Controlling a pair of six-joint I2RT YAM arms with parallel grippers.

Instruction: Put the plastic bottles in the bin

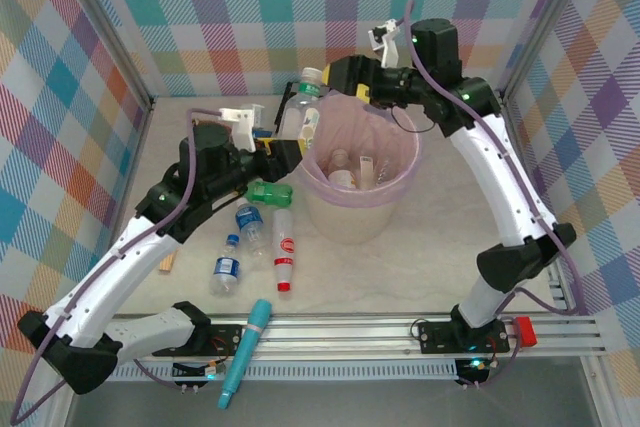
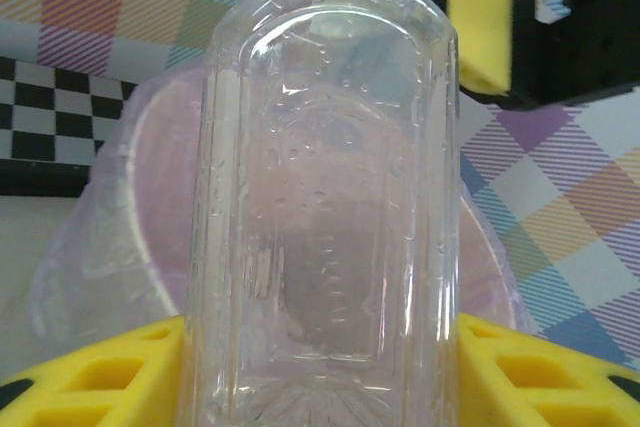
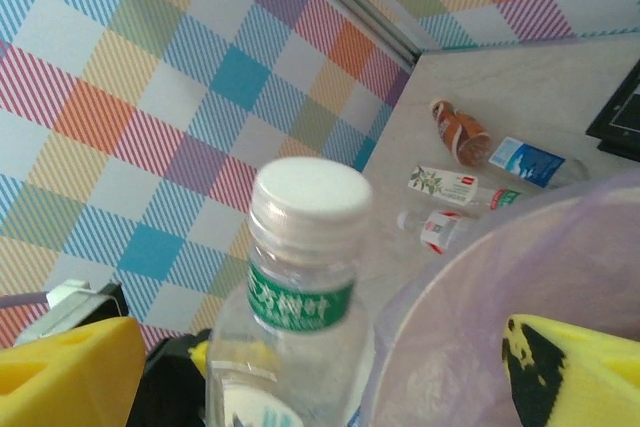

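Gripping a clear bottle low on its body, the left hand has it clamped between its yellow fingers. The bottle stands pretty much upright, white cap on top with a green band round the neck. It's right at the left rim of the bin. Whether it's over the rim or just outside, I honestly can't tell, but the left wrist cam shows the pink bin right behind it.

The right hand is up at the bottle's top end. From its own cam, the cap sits between its two yellow fingers with a clear gap on each side. So it's spread wide and not touching anything.

A few bottles are already in the bin.

Loose ones on the bench, left of the bin:
- green bottle, lying just beside the bin wall under the left arm
- two blue-label bottles, nearer the front
- red-label bottle, lying beside them

The right wrist cam also picks up more on the bench past the bin: a brown bottle, one with a blue label, and a couple with white labels.

A teal tube lies across the front rail. A checkerboard sits off behind the bin.
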